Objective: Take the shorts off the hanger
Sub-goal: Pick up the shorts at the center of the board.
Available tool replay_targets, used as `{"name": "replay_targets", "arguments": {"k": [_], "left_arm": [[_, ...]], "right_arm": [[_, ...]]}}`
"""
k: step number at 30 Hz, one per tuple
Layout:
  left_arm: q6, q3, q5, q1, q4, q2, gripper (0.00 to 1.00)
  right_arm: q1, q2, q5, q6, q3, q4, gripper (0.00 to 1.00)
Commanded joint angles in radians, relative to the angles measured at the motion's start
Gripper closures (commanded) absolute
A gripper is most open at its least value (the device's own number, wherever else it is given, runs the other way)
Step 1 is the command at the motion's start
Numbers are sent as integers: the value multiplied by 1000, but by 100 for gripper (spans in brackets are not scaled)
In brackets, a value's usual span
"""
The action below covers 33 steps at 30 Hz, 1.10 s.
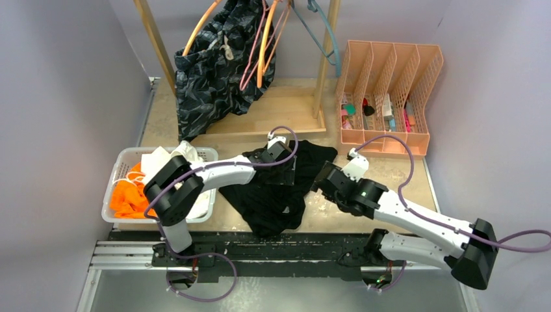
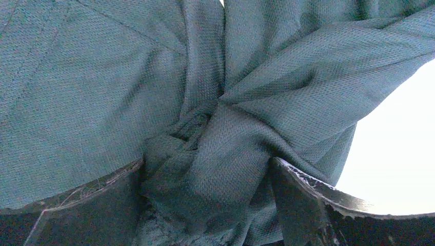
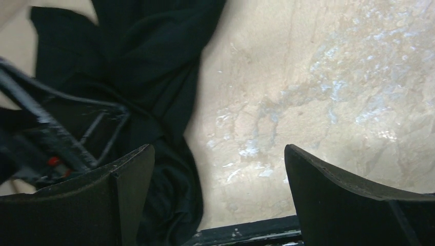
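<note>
We see the black shorts (image 1: pixel 273 201) crumpled on the table (image 3: pixel 333 77), their mesh bunched between the wide jaws of the left gripper (image 2: pixel 208 205), hiding everything beneath, while the right gripper (image 3: pixel 219 189) gapes wide beside them

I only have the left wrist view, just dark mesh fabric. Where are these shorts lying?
Observer: The black shorts lie crumpled on the table, between the two arms.
Operator: Is the right gripper on them?
Observer: No, its jaws are open over bare table beside them.
Operator: Any shorts on the rack?
Observer: Yes, the camo shorts hang there at the back.
</note>
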Motion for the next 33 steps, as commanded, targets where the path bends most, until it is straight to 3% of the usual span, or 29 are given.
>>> {"name": "replay_targets", "arguments": {"k": [1,6,10,13,21,22,25,33], "left_arm": [[51,29,163,-10,-38,81,15],[15,13,111,-55,-106,167,14],[-17,50,-78,-112,-266,211,14],[-33,7,-67,-115,-209,214,24],[10,111,-108,-134,-314,256,58],[8,121,-132,-133,-322,248,65],[-6,148,-228,-134,-354,203,100],[56,264,-307,-133,-360,-55,100]], "right_arm": [[-2,-97,52,12,-35,62,3],[-1,-174,46,13,-87,94,4],[-1,-207,95,128,-74,-14,5],[-1,-226,127,122,-76,-18,6],[-1,-228,183,179,-37,-82,8],[-1,-226,186,181,-30,-92,8],[-1,-225,192,165,-1,-101,8],[-2,-215,188,135,14,-106,8]]}}
